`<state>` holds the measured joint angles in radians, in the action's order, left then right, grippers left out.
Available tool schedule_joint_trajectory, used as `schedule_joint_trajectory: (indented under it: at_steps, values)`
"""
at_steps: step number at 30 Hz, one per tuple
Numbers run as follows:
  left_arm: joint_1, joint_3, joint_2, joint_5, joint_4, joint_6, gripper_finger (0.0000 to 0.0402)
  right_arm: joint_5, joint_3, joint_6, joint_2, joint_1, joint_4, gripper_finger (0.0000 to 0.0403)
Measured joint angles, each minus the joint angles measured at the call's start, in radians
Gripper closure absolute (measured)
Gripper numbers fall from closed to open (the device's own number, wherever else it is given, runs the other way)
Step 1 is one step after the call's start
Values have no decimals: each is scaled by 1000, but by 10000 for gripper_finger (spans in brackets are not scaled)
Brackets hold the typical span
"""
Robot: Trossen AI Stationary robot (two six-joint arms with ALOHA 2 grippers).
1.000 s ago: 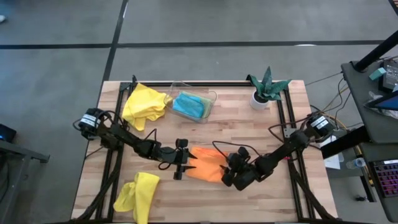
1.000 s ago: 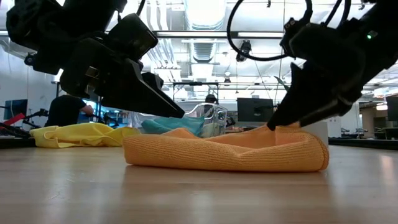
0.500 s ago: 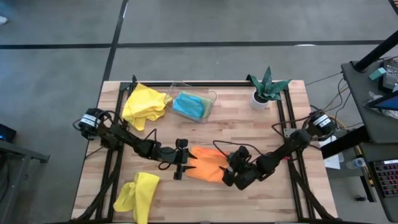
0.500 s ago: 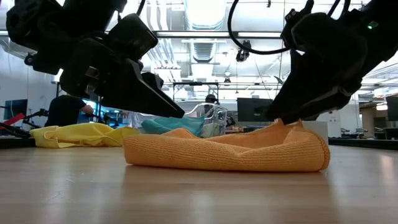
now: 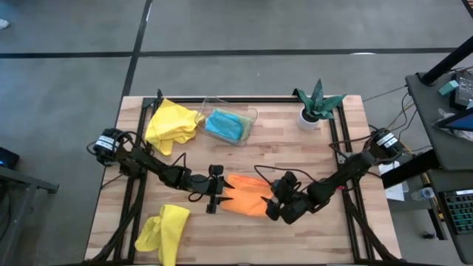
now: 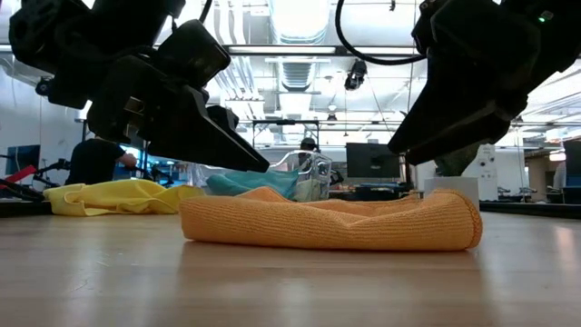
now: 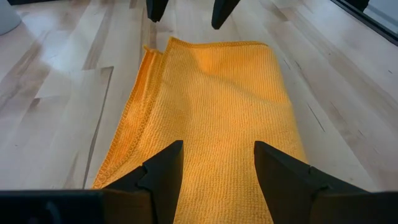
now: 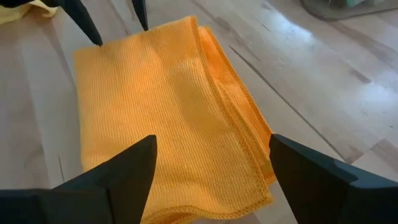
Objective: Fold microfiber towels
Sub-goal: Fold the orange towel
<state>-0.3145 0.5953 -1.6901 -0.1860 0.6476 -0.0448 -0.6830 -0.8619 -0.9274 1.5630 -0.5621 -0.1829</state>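
Folded orange towel point(image 5: 246, 195) between grippers

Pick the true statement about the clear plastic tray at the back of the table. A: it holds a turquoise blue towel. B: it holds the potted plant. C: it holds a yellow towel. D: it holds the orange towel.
A: in the high view the turquoise blue towel lies inside the clear tray, while the orange towel lies flat on the table between the two grippers.

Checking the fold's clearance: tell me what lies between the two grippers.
The folded orange towel fills the stretch between left gripper and right gripper, seen in the high view.
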Motion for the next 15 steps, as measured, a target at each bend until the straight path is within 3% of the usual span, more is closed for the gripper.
schedule_joint_trajectory:
  at_steps: [15]
  values:
    - [-1, 0, 0, 0, 0, 0, 221, -6, 0, 8, -59, 0, -48, 103]
